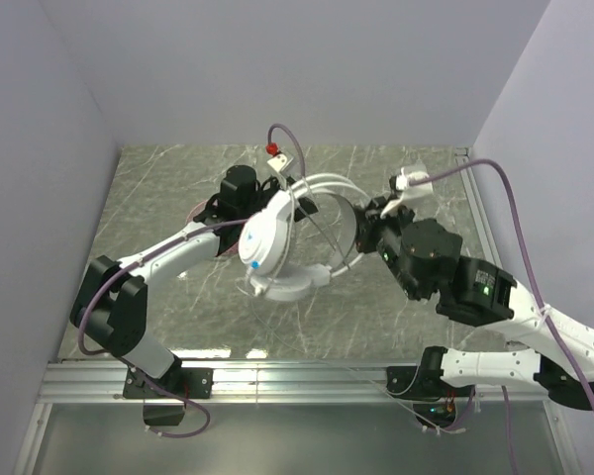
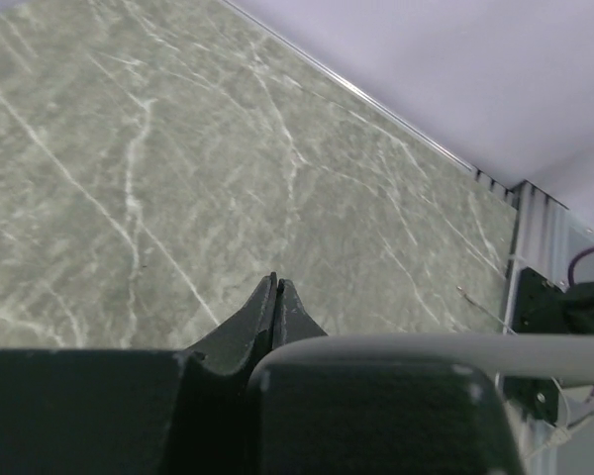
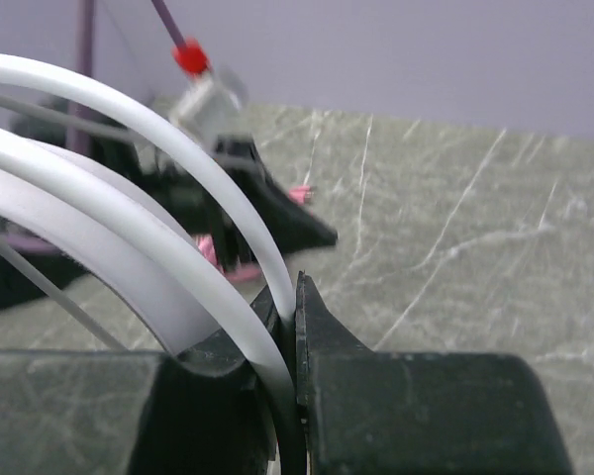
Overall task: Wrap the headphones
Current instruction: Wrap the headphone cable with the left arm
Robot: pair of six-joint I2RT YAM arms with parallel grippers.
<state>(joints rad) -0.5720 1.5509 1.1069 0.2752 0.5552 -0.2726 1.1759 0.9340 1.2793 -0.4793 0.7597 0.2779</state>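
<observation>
From above we see the white headphones (image 1: 270,240) raised over the table (image 1: 158,198), between both grippers. Only the right wrist view shows the right gripper (image 3: 295,289) nearly closed, pinching the headband (image 3: 129,129). The left wrist view alone shows the left gripper (image 2: 275,289) – tips pressed together, nothing between them (the band crosses just beside). The table is green veined marble – the walls (image 1: 277,59) plain and pale.

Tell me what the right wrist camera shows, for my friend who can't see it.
The right hand pinches the curved band of the white headphones between its two dark fingers, seen very close. Behind it are the green marbled table, the other arm, dark and blurry, and a purple cable with a red tip.
</observation>
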